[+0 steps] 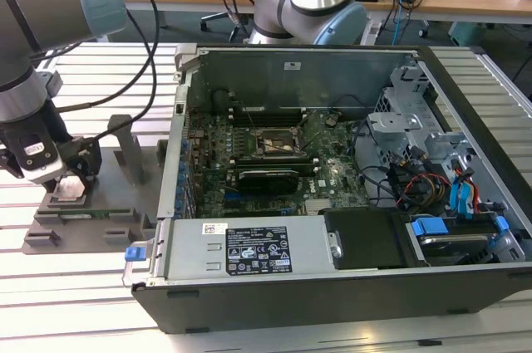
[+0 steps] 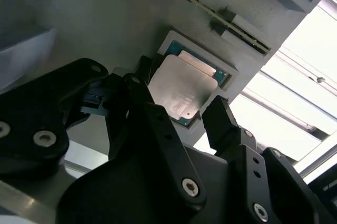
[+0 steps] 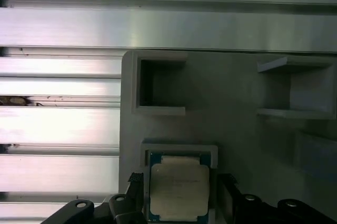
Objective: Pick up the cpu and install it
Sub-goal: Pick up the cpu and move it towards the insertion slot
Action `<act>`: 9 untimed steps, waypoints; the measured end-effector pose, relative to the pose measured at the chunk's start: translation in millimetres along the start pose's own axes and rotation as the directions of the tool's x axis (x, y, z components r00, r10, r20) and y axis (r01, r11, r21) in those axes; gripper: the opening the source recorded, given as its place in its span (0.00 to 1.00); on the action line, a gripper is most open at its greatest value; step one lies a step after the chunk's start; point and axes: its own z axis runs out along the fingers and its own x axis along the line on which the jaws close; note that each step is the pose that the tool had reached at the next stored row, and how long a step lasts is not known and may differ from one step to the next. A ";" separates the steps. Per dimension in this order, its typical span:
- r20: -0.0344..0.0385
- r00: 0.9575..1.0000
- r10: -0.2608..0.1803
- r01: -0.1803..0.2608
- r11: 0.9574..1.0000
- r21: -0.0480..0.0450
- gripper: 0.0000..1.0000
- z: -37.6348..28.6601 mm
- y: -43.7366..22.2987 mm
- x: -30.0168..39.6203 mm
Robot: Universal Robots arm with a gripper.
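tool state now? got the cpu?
tool: open, straddling the cpu, which sits in its grey holder; holding nothing.
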 end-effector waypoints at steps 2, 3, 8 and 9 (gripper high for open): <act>0.000 1.000 0.000 0.000 1.000 0.000 0.66 0.7 -1.0 0.0; 0.000 1.000 0.000 0.000 1.000 0.000 0.66 1.0 -1.0 0.1; 0.000 1.000 0.000 0.000 1.000 0.000 0.66 3.2 -1.0 0.1; 0.000 1.000 0.000 0.000 1.000 0.000 0.66 3.2 -1.0 0.1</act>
